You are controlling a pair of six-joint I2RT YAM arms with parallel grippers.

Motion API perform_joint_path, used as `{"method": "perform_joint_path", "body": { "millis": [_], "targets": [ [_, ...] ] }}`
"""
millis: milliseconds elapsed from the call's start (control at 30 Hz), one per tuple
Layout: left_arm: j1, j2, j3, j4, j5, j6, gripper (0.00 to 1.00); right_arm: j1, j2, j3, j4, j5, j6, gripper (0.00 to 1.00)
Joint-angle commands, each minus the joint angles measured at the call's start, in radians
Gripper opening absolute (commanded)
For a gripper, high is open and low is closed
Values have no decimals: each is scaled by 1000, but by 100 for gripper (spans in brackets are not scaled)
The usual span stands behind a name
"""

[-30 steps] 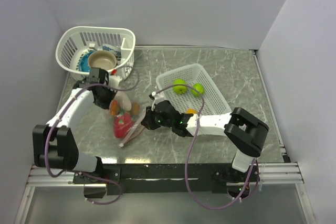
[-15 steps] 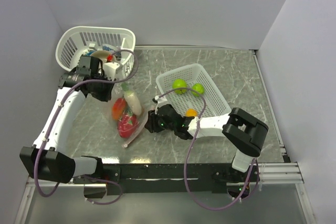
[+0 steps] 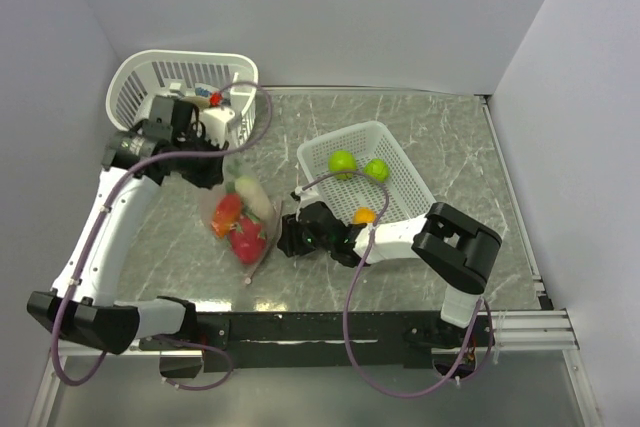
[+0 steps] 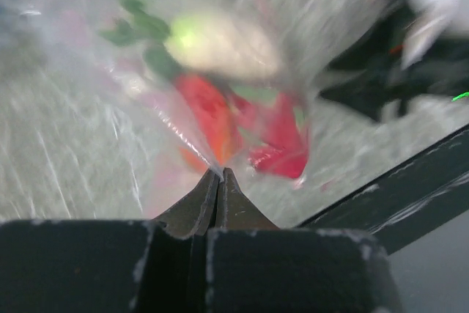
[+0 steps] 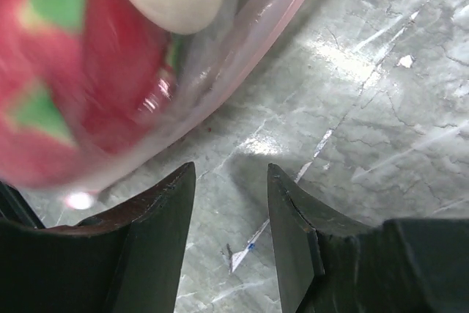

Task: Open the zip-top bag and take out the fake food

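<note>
zip-top bag (image 3: 242, 230): long axis running diagonally, far-left to near-right
left gripper (image 4: 220, 176): clamping the zip-top bag
right gripper (image 5: 229, 181): fingers standing apart

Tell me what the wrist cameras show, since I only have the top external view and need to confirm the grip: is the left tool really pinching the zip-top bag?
Observer: Yes. The left wrist view shows the left tool shut on a fold of the zip-top bag.
Operator: And the right tool?
Observer: Open and empty. The right tool sits just short of the pink zip strip.
Operator: Is the food out?
Observer: No, the red fake food piece presses against the inside of the film.
</note>
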Motion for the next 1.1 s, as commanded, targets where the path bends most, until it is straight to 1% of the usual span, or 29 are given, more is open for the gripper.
{"method": "perform_joint_path", "body": {
  "millis": [0,67,100,133,200,233,267,300,333,400,533,633,733,800,833,900,933,967,1033,1067],
  "targets": [
    [0,-50,-280,107,-238,49,1,-10,-38,-18,44,25,-14,52],
    [15,-71,-384,202,-321,90,1,-9,-41,-27,47,31,-15,52],
    [26,-76,-487,237,-396,106,1,-10,-41,-32,48,34,-18,52],
    [38,-85,-530,278,-424,123,1,-10,-41,-35,48,35,-17,52],
    [104,-87,-633,375,-455,182,1,-13,-41,-40,45,43,-21,52],
    [130,-78,-658,406,-470,201,1,-12,-38,-41,45,46,-21,52],
    [179,-73,-681,468,-478,233,1,-13,-36,-38,42,48,-24,52],
    [199,-64,-714,495,-479,245,1,-12,-33,-37,41,49,-27,52],
    [228,-44,-728,515,-481,255,1,-12,-30,-24,37,49,-32,52],
    [243,-21,-761,575,-482,272,1,-13,-21,-11,28,52,-37,52],
    [247,36,-794,655,-478,276,1,-12,-41,31,31,52,-52,52],
    [247,82,-790,668,-420,244,1,-1,-67,39,56,25,-64,53],
    [247,129,-790,690,-355,223,1,23,-96,43,123,-21,-83,53],
    [247,156,-793,698,-317,218,1,34,-87,66,139,-35,-95,53],
    [247,183,-794,705,-308,212,1,34,-80,86,148,-70,-96,53],
    [247,200,-796,704,-280,209,1,34,-47,115,168,-135,-95,57],
    [247,209,-798,704,-272,207,1,34,-31,158,166,-153,-98,59],
    [245,209,-799,702,-265,207,1,34,6,181,148,-170,-106,64],
    [247,208,-804,699,-251,207,1,34,43,236,137,-205,-100,66],
    [247,205,-807,692,-251,209,1,34,75,249,142,-216,-98,72]
  ]
}}
